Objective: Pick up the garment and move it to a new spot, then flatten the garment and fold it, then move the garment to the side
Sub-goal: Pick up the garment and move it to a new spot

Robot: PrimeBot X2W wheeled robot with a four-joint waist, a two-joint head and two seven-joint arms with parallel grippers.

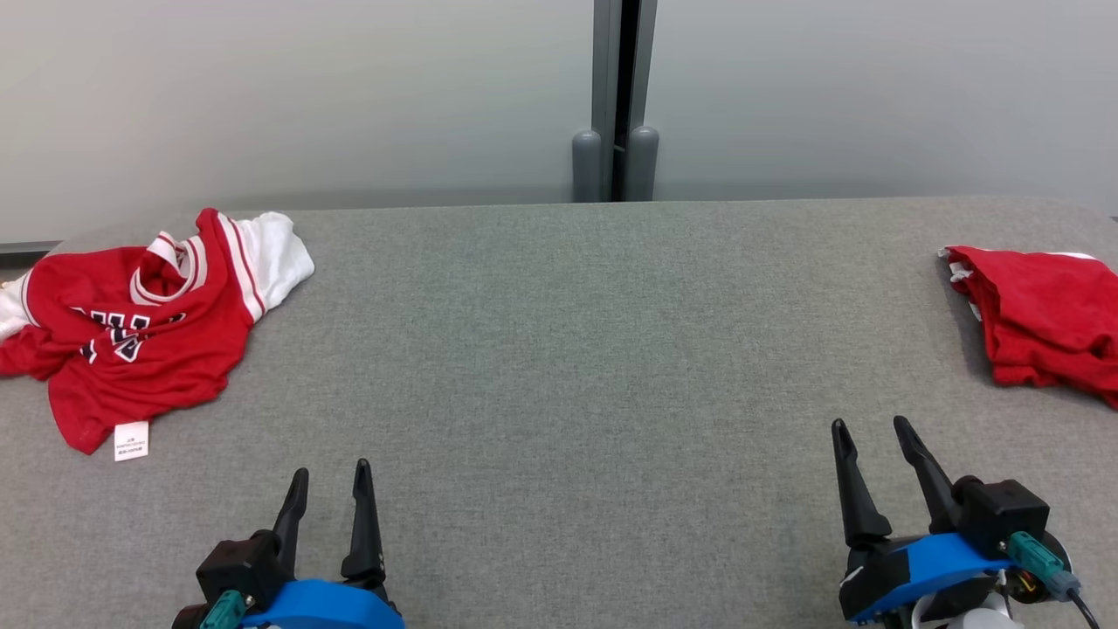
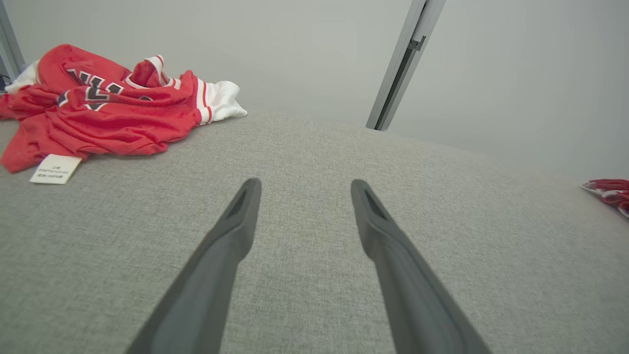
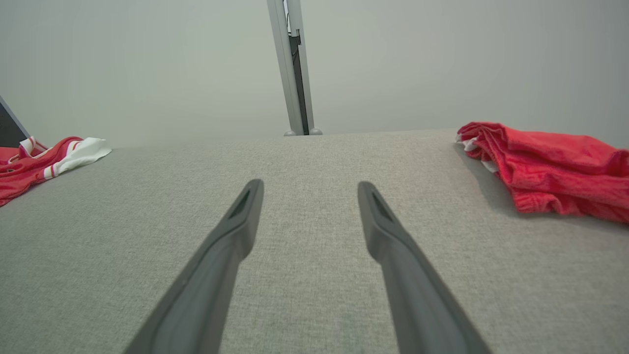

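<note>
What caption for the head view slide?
Open left pincer and right pincer; crumpled red jersey left, red garment right.

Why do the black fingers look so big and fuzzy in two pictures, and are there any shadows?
Left wrist view: the left end effector sits by the lens, so its fingers loom big and soft-edged. Right wrist view: same for the right end effector; the red bundle casts a soft shadow on the grey table. Head view: even light, no glare, the crumpled jersey sharp.
</note>
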